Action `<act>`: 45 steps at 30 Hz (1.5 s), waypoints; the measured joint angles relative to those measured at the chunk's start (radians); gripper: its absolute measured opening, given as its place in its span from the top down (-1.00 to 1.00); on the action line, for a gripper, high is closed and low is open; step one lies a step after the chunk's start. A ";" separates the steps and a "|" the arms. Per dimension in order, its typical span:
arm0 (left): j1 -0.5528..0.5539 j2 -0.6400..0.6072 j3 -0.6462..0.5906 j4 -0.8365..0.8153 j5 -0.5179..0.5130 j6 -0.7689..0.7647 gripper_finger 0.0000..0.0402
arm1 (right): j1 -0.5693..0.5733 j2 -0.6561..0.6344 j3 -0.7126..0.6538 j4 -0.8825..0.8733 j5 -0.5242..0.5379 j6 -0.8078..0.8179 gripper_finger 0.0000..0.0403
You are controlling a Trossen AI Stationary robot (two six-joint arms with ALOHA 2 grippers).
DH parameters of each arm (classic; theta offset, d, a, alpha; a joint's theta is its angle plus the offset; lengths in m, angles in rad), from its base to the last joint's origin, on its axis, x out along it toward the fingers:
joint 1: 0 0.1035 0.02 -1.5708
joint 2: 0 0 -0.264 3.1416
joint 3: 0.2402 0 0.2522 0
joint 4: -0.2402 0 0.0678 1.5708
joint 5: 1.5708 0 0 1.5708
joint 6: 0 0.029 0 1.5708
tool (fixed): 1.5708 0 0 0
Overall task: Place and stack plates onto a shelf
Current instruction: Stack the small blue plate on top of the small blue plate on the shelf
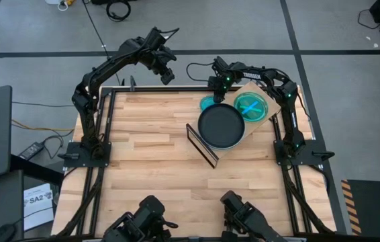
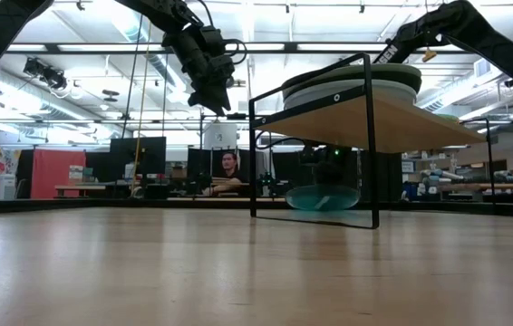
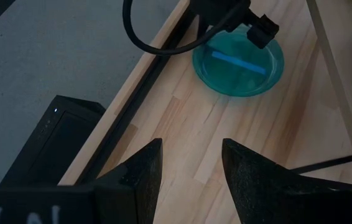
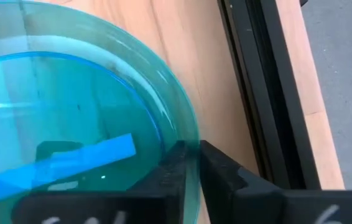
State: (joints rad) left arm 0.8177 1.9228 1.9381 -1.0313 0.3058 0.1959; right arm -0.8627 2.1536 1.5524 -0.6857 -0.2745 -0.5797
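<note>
A small teal plate (image 1: pixel 209 103) with a blue strip in it lies on the tabletop at the far edge, just beyond the shelf (image 1: pixel 197 138). It also shows in the left wrist view (image 3: pixel 238 62). My right gripper (image 1: pixel 217 94) is shut on its rim. On the shelf board sits a stack topped by a black plate (image 1: pixel 221 126), with a teal plate (image 1: pixel 252 106) marked with a blue cross beside it. My left gripper (image 1: pixel 166 69) hangs open and empty above the table's far edge, left of the small plate. My right gripper pinches the small teal plate's rim (image 4: pixel 187 144) between its two fingers, one finger (image 4: pixel 166 171) on the inner side and one (image 4: pixel 222 177) on the outer side. The fingers slant down from the table's far side. The plate is not lifted off the tabletop.
The black frame rail (image 1: pixel 156 88) runs along the table's far edge, close behind the small plate. The shelf's black wire leg (image 1: pixel 202 146) stands at its near left end. The tabletop's left half (image 1: pixel 143 141) is bare wood. A person (image 2: pixel 229 172) sits in the room beyond.
</note>
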 joint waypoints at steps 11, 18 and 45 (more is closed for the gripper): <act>0.000 0.000 0.000 -0.009 0.000 -0.001 0.14 | 0.002 0.002 -0.001 -0.001 -0.015 0.001 0.94; 0.007 -0.010 0.000 -0.032 -0.003 -0.002 0.14 | 0.002 0.008 0.049 -0.052 -0.011 0.015 0.97; 0.076 -0.486 -0.263 -0.029 0.188 0.072 0.14 | 0.002 0.006 0.403 -0.144 -0.008 0.117 0.97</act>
State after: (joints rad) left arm 0.8940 1.4367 1.6747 -1.0600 0.4934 0.2677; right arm -0.8608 2.1597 1.9554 -0.8302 -0.2821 -0.4625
